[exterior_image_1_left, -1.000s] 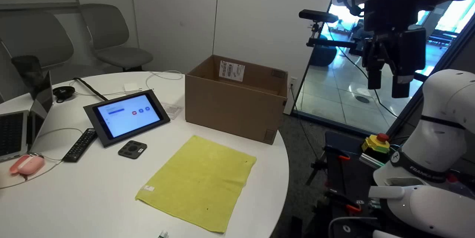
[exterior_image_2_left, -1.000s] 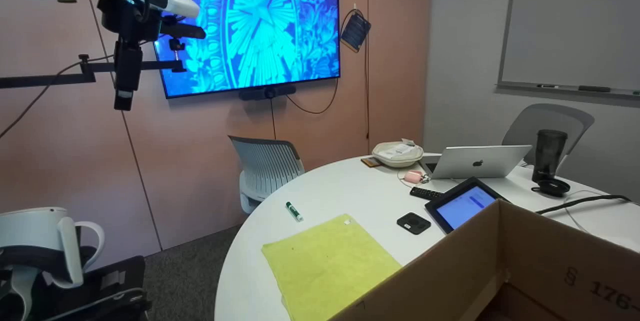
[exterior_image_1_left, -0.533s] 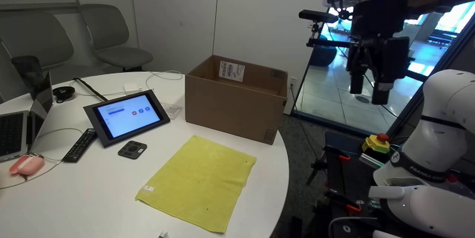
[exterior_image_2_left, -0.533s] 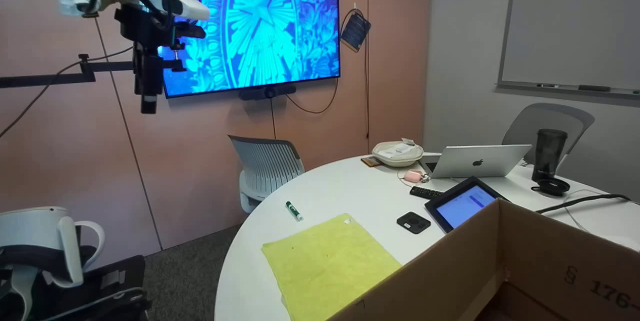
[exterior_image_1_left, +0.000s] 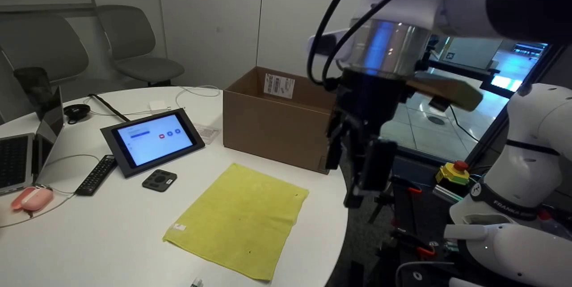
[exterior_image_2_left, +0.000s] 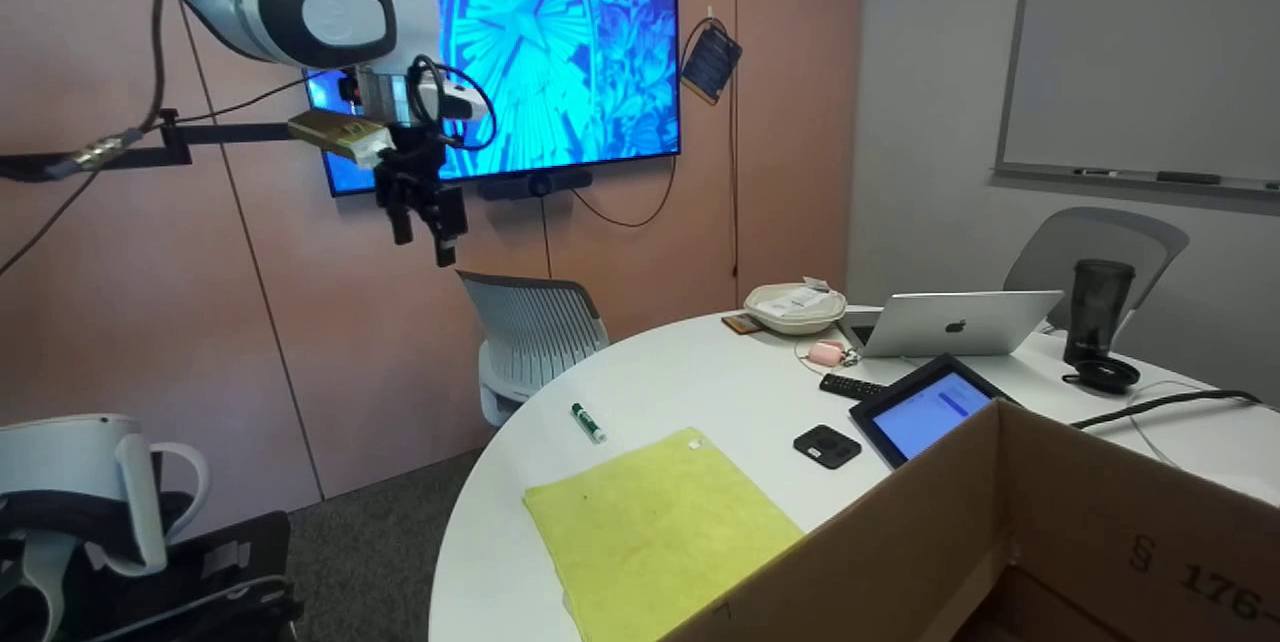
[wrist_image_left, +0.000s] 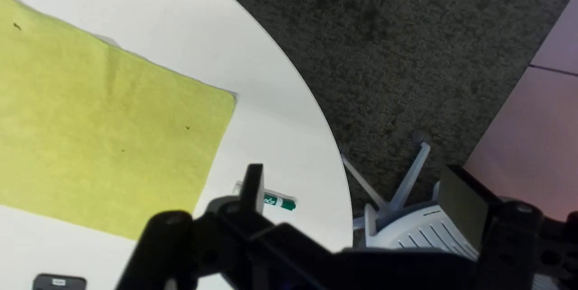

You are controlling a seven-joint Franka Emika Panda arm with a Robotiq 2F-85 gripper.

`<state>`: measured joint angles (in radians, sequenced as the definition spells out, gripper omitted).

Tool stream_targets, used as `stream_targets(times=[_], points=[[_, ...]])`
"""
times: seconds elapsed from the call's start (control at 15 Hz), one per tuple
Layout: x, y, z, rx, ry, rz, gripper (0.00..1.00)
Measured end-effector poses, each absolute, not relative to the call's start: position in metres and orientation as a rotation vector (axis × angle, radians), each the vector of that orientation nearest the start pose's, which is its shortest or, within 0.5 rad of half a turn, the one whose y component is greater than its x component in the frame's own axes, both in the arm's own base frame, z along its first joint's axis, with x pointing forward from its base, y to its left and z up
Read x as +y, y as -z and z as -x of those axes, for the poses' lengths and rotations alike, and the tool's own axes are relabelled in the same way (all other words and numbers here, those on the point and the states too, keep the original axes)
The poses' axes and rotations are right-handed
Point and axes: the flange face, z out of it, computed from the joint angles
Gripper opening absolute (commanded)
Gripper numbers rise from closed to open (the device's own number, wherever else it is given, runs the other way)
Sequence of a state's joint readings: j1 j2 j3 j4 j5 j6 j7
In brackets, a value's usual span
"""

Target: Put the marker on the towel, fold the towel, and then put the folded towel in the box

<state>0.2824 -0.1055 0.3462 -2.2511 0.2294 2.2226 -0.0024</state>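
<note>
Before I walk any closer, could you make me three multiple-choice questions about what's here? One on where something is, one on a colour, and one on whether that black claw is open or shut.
1. Where is the marker?
A) On the table, beside the towel
B) On the towel
C) Inside the box

2. What colour is the towel?
A) Pink
B) Dark blue
C) Yellow-green

3. How is the gripper, the black claw?
A) Shut on the marker
B) Open, holding nothing
C) Shut on the towel

Right letters:
1: A, because in an exterior view bare white table shows between marker and towel.
2: C, because the cloth shows that colour in every view.
3: B, because in the wrist view the jaws stand wide apart, gripping nothing.
</note>
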Motion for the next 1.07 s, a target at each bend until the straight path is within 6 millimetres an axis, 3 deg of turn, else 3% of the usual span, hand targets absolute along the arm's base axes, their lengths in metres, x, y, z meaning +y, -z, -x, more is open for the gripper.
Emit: stream_targets(times=[0.27, 0.67, 1.07], points=[[0.363, -0.369, -0.443, -0.930, 0.014, 2.865, 1.00], [0.429, -0.318, -0.491, -1.093, -0.010, 2.813, 1.00], [0.465, -0.257, -0.528, -1.306, -0.068, 2.732, 1.00]])
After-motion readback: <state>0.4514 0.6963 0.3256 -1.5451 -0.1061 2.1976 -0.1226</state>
